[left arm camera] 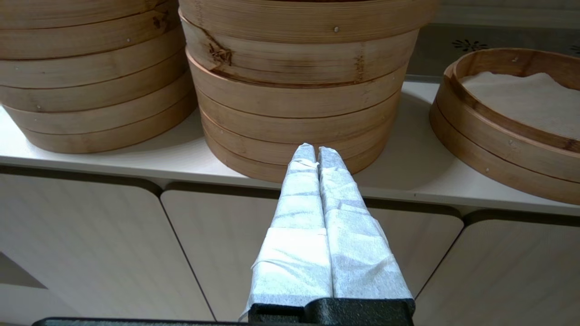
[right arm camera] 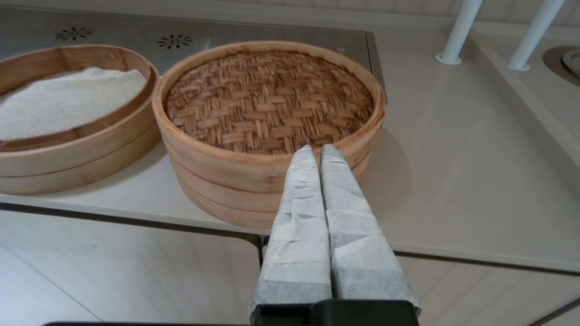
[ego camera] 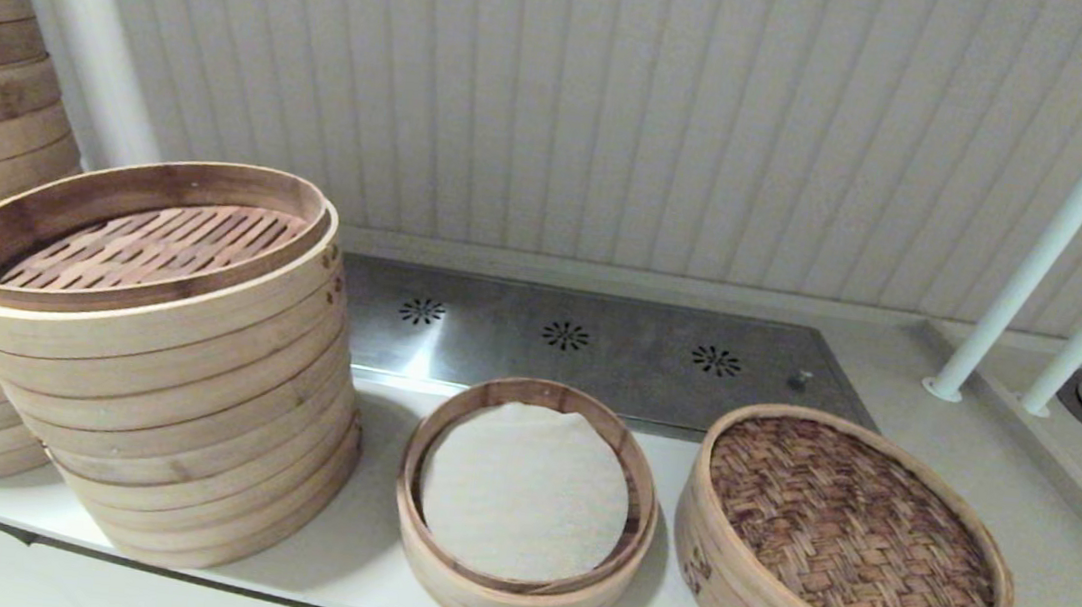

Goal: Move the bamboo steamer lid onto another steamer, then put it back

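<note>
The bamboo steamer lid sits on a wide basket at 4 o'clock on the desk, just beside the cloth-lined small steamer at 6 o'clock. The right claw and left claw hang before the desk edge, fingers pressed together, empty.

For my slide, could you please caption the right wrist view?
Shut right gripper poised before the bamboo steamer lid, beside the cloth-lined steamer.

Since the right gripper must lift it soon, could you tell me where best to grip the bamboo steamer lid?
Probably the near rim of the bamboo steamer lid, from above: one finger inside the raised band, one outside. The right gripper is shut, just short of that edge.
</note>
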You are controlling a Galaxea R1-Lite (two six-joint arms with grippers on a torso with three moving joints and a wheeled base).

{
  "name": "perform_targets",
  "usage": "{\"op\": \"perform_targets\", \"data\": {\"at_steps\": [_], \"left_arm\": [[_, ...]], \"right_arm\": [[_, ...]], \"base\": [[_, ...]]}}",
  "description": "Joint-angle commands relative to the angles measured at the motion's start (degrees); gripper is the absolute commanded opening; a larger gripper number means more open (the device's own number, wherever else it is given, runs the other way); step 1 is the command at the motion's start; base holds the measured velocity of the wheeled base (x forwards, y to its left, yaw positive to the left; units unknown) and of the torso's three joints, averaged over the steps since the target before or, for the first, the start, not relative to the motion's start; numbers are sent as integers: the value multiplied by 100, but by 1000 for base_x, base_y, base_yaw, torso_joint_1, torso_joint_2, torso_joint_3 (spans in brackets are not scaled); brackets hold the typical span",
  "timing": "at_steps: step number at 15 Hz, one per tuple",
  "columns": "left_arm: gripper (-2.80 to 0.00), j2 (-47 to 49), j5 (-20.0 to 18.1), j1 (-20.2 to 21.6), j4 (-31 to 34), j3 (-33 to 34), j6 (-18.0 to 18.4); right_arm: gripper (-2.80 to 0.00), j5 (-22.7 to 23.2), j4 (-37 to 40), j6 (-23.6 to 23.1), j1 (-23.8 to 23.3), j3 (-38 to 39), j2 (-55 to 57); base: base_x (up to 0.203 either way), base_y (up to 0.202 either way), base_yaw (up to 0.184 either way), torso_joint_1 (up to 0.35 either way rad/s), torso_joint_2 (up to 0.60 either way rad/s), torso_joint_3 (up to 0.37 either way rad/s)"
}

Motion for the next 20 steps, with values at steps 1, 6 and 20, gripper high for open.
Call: {"op": "perform_targets", "data": {"at_steps": [1, 6, 20], "left_arm": [[-280, 9, 2, 0, 4, -2, -1], [-280, 9, 2, 0, -4, -2, -1], [-280, 9, 2, 0, 3, -1, -1]], "right_arm": [[-280, 4, -8, -5, -8, -28, 64], [-280, -4, -3, -2, 1, 264, -79], [-280, -39, -706, 42, 1, 900, -182]], "base": [[0, 0, 0, 0, 0, 0], [0, 0, 0, 0, 0, 0], [0, 0, 0, 0, 0, 0]]}}
